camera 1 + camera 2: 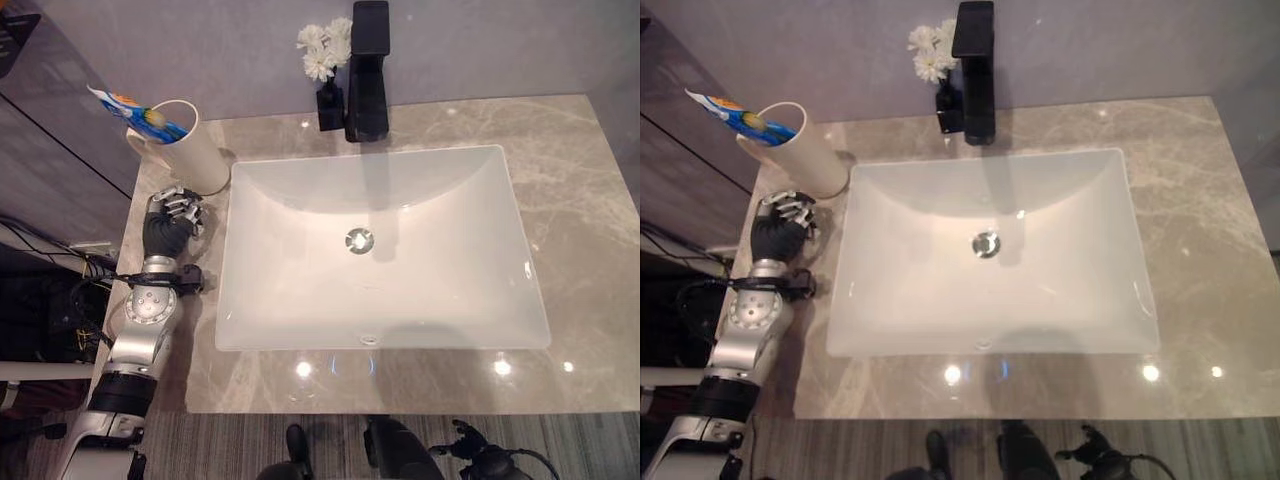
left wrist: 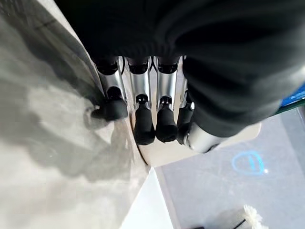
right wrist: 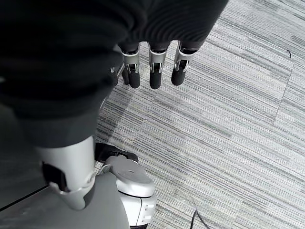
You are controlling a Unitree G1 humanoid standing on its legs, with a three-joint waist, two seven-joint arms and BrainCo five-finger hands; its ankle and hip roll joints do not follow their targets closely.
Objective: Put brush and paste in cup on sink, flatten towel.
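Left robot hand (image 1: 172,222), cream cup (image 1: 190,150) w/ paste (image 1: 135,108)

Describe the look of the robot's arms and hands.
Both arms are silver-grey with dark bands. The left hand and right hand each have a dark ribbed cover over back and wrist, and silver fingers ending in dark rounded tips.

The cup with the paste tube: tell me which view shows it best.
The left eye view: the cup stands whole by the sink, paste tube inside. The right eye view matches. The left wrist view shows a sliver past the left hand.
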